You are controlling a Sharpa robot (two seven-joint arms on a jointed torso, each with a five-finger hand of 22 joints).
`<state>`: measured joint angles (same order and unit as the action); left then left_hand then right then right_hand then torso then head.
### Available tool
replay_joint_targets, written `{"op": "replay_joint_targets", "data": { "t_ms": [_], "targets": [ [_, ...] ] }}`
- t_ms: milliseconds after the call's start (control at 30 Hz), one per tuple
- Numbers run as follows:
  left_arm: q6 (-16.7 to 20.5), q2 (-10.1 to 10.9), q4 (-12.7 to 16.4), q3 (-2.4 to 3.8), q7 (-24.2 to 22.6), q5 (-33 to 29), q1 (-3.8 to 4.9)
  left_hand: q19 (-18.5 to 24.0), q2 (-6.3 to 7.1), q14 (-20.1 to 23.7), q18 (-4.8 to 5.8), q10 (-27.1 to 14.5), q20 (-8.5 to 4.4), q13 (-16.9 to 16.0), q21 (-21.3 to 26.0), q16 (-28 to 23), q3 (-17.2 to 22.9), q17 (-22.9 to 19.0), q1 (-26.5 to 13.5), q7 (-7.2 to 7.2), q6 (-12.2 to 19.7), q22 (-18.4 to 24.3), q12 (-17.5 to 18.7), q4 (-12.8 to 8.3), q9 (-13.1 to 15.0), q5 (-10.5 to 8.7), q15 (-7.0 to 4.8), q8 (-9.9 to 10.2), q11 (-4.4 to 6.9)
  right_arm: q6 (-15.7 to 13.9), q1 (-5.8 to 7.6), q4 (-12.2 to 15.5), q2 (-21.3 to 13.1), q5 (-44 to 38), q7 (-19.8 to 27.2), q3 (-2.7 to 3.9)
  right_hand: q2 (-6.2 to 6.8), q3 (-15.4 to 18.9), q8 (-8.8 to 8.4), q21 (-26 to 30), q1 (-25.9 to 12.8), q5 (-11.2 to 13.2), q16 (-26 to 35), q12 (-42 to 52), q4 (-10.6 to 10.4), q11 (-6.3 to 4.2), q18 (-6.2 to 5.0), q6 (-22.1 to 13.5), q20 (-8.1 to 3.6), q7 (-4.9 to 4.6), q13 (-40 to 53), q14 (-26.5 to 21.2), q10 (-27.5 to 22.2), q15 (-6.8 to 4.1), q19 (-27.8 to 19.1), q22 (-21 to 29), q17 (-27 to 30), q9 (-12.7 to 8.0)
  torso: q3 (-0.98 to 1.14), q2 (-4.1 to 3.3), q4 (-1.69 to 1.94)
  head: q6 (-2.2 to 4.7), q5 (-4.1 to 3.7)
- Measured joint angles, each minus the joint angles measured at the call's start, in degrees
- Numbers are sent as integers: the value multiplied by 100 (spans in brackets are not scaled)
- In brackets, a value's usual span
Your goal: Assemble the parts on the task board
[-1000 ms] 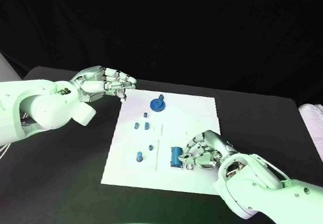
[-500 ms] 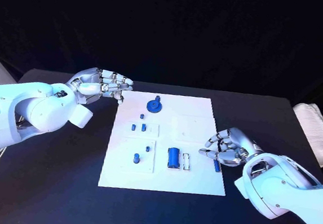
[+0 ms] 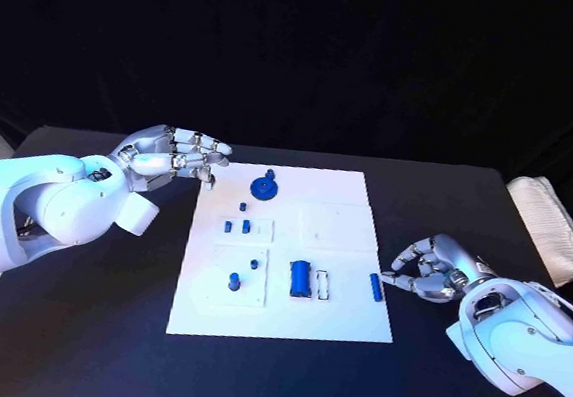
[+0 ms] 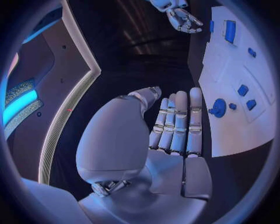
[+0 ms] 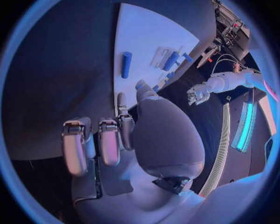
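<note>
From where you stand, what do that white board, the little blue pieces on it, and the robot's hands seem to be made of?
The task board looks like matte white plastic or coated sheet: flat, thin, glare-free. The parts, like the blue cylinder, look like moulded or printed plastic: uniform colour, dull surface. The right hand and left hand look like silvery metal or metallised plastic, with glossy highlights. I cannot be sure of any.

You get blue-tinted light on a dark scene — the task board [image 3: 292,260] glares bright, the backdrop stays black. Both wrist views bend straight edges strongly toward their rims.
</note>
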<state>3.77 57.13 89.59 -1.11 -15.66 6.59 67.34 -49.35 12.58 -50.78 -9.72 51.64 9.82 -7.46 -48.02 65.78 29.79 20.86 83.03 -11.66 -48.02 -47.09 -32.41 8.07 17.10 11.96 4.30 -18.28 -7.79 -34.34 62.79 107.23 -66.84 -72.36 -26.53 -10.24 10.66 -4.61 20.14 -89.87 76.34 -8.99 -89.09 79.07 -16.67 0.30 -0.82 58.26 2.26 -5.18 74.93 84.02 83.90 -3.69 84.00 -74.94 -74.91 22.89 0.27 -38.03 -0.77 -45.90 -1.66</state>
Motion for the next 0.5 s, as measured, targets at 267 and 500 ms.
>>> {"op": "replay_joint_targets", "data": {
  "t_ms": [267, 500],
  "targets": [
    [0, 2, 8, 0, -24, -2, -14, 0, -23, 0, 0, 0, 0, 0, 0, 0, 0, 5, -23, 0, 0, 6, 0, 0, 0, 0, 0, 0, 0, 158, -163, -79, 151, -206, -175, -18, 10, 0, 0, 0, -58, 0, 0, 0, 0, 0, 0, 3, 0, 3, 0, 0, 0, 0, 0, 1, 0, 0, 4, -3, 16, 18, -20],
    [-1, 14, 2, 0, -26, -3, -17, 0, -23, 0, 0, -1, 0, -8, 0, 0, 0, 5, -23, 0, 0, 5, 1, 0, -5, 0, 0, 0, 0, 267, -218, -109, 267, -283, -271, -20, -10, 0, 0, 0, -79, 0, 0, 0, 0, 0, 0, 29, 0, 29, -1, 0, 0, 0, 0, 1, 0, 0, 1, -5, 21, 11, -14]
  ]
}}
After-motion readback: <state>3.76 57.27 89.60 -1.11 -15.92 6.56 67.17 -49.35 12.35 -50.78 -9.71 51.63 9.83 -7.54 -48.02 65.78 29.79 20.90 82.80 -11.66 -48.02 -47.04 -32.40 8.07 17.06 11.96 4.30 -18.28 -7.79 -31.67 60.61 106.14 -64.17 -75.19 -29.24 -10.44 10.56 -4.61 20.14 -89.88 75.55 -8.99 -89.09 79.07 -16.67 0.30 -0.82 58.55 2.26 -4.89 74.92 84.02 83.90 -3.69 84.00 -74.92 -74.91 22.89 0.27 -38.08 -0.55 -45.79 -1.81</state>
